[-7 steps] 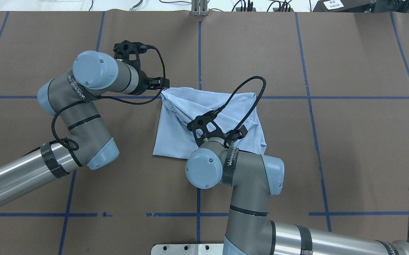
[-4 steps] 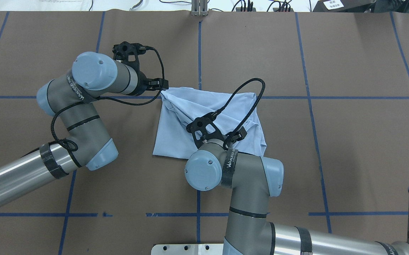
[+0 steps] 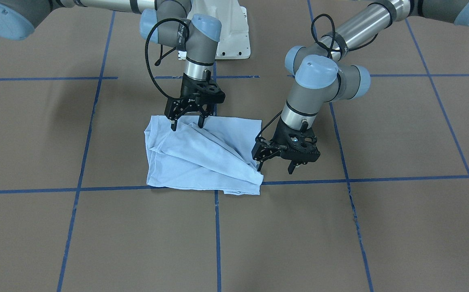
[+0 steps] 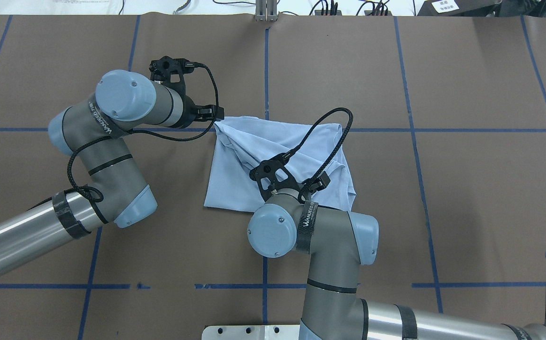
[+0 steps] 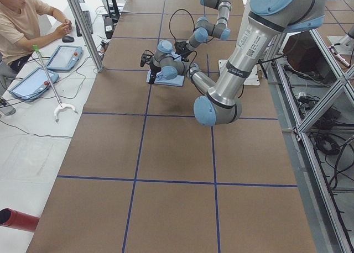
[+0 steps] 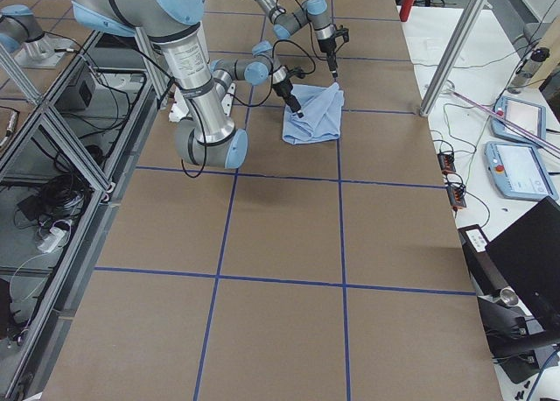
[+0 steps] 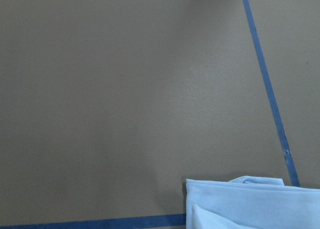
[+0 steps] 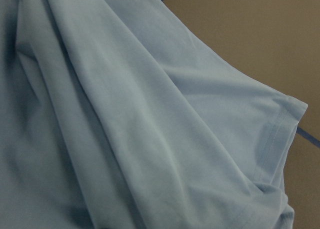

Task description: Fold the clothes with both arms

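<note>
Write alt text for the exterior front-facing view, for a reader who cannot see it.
A loosely folded light blue T-shirt lies on a brown table gridded with blue tape. The right gripper, open, points down at the shirt's far edge; the left gripper, open, hangs beside its corner.

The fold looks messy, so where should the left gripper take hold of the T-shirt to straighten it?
Probably the pointed corner of the T-shirt, where its creases run together, right beside the open left gripper. Come in from the robot's left, low over the table: the layers lie stacked there and the corner points toward that gripper, so one pinch could catch them all.
</note>
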`<state>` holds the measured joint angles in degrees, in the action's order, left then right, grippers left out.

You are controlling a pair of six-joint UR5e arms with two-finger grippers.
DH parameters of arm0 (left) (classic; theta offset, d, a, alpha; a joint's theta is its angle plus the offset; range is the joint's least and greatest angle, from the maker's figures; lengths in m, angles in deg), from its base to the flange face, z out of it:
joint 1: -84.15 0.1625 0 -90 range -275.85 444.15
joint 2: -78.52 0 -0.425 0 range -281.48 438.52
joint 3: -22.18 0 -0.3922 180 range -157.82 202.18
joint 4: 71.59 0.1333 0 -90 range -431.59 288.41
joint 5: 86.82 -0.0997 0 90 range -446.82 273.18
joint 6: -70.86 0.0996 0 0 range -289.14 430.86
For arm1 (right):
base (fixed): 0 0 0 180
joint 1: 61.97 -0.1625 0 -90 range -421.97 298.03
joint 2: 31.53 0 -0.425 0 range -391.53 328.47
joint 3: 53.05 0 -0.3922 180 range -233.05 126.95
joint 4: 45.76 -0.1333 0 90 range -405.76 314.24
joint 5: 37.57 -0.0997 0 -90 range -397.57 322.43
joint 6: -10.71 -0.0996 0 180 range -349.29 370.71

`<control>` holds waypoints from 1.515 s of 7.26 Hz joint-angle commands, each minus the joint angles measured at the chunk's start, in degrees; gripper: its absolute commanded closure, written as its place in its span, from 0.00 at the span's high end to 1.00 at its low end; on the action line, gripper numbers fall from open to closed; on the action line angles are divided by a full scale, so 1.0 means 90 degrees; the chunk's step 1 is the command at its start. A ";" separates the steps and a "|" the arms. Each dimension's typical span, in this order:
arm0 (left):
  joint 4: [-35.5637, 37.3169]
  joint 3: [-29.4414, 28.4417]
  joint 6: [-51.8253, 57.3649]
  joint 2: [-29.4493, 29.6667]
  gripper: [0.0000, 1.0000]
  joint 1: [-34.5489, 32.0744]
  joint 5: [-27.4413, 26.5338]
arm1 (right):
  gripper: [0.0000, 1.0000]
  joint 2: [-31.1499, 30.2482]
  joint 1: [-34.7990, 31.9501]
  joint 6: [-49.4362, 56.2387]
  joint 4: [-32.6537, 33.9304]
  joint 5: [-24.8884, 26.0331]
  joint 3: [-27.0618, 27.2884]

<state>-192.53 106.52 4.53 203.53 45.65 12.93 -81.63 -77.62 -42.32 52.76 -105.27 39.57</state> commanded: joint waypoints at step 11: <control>-0.0176 0.0052 -0.0013 -0.0092 1.00 0.0000 0.0000 | 0.00 0.0126 -0.0877 0.0345 -0.0223 0.0100 -0.0241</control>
<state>-194.09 107.00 4.41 202.66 45.65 12.93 -80.71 -83.59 -40.26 51.61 -104.36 38.51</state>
